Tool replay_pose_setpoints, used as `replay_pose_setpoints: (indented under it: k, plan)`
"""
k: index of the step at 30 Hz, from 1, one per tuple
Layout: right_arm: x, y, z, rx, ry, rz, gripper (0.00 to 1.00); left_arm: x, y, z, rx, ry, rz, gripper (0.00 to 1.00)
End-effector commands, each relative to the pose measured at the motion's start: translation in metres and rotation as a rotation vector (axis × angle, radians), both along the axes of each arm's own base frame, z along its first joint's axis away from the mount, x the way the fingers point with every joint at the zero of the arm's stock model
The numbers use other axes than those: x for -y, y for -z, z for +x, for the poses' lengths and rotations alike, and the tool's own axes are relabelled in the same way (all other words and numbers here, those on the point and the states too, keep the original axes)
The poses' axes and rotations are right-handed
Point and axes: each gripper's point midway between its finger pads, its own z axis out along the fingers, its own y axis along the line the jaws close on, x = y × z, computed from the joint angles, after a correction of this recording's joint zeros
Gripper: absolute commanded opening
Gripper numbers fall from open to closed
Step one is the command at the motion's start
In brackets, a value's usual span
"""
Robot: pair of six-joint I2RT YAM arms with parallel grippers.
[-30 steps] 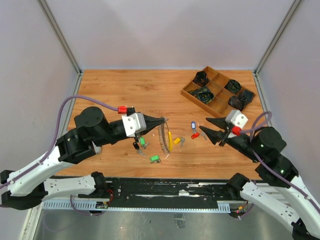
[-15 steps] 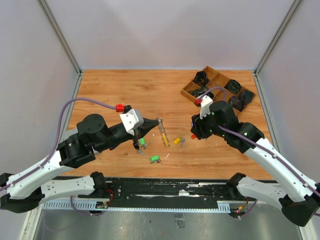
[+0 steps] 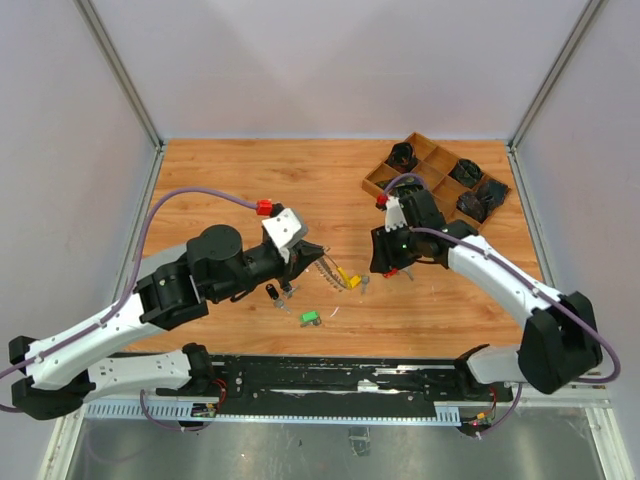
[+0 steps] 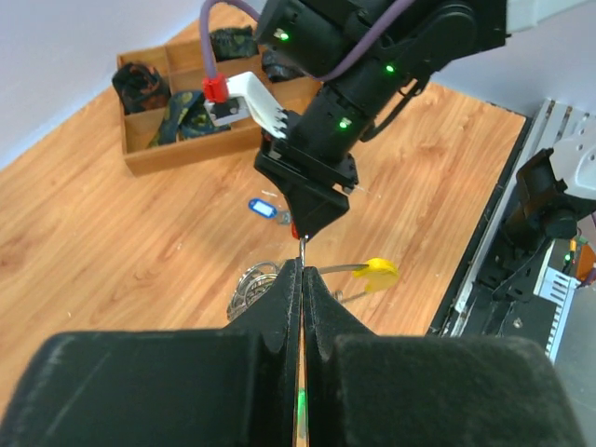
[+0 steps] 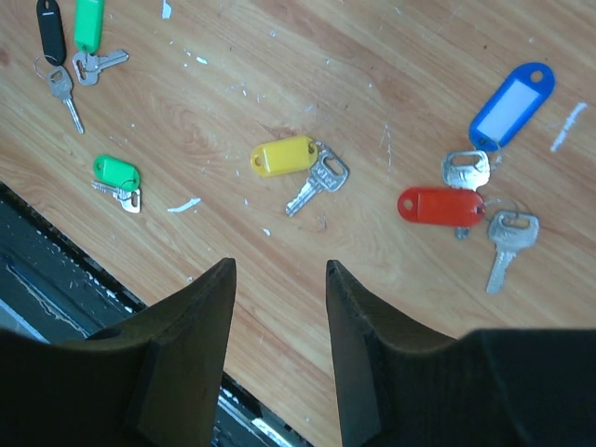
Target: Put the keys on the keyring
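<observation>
Left gripper pinched thin wire of the keyring, right gripper spread above yellow-tagged key on the desk.

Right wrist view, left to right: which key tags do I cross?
Black plastic key tag, upper green plastic tag, lower green plastic tag, yellow plastic tag, red plastic tag, blue plastic tag with white insert.
</observation>
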Motion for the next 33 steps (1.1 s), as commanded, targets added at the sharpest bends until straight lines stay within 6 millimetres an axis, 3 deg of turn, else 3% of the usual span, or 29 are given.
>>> replay_pose_setpoints:
  k: [1, 8, 18, 33]
  plan:
    - [-0.017, 0.008, 0.013, -0.025, -0.064, 0.104, 0.45, 0.004, -0.008, 0.0, -0.04, -0.013, -0.026, 0.01]
    - [-0.016, 0.035, 0.027, -0.065, -0.051, 0.089, 0.45, 0.006, -0.002, 0.0, -0.072, -0.02, -0.02, 0.0]
    - [-0.015, 0.076, 0.023, -0.173, -0.095, 0.047, 0.45, 0.006, -0.002, -0.001, -0.092, -0.023, -0.021, 0.0]
    - [-0.019, 0.096, 0.027, -0.171, -0.152, 0.043, 0.44, 0.013, 0.002, -0.001, -0.114, -0.012, -0.016, 0.01]
